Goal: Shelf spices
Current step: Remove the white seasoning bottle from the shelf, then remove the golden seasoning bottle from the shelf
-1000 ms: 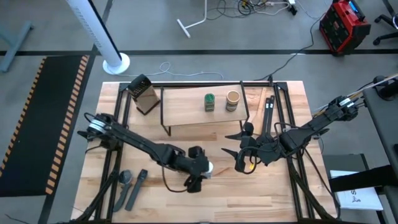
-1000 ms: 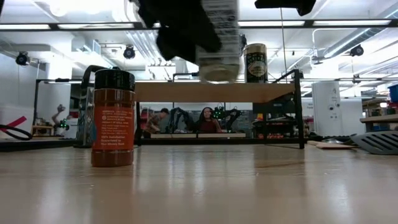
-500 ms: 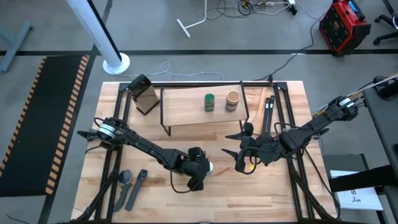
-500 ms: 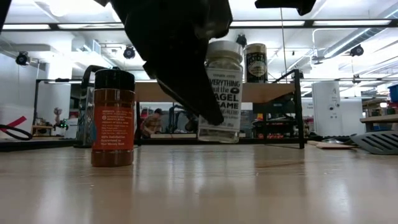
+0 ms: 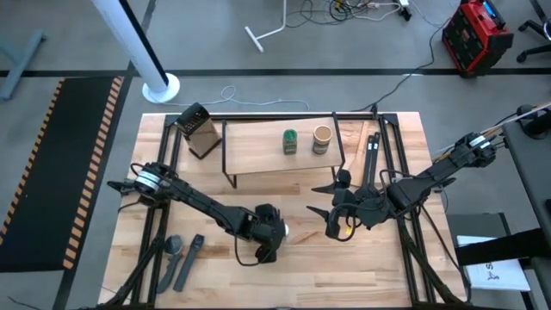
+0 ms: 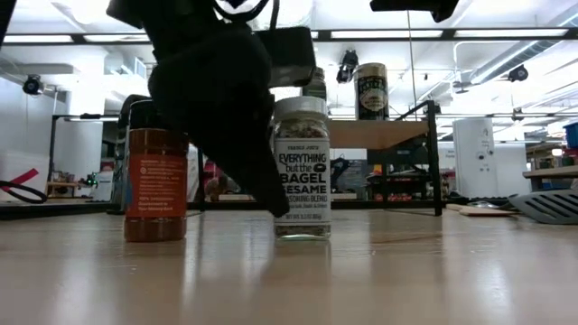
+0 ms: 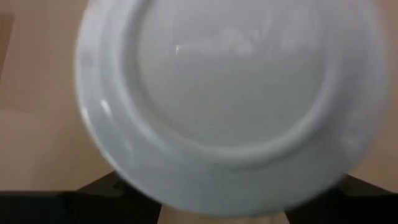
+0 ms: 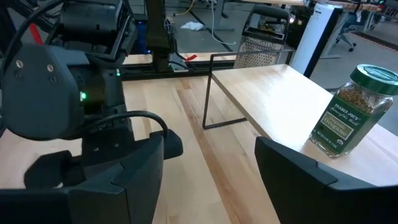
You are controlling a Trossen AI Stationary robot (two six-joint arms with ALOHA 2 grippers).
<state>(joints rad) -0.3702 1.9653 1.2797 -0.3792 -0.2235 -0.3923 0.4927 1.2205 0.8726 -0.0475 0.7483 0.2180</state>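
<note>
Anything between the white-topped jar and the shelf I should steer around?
No: in the high view, bare tabletop separates the white-topped jar at the left gripper from the shelf.

Box grater (image 5: 199, 131); spatulas (image 5: 182, 258); table (image 5: 396, 267)

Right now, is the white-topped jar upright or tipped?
Upright: the white-topped jar stands on the table, label level, with the left gripper close beside it.

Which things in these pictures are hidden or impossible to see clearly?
- Left gripper: open or shut unclear; the wrist hides it from above, the low view shows a dark mass.
- White-topped jar: its blurred lid fills the left wrist view.
- Black-topped jar: partly hidden by the left arm, low view.
- Tan-topped jar: label too small, high view.
</note>
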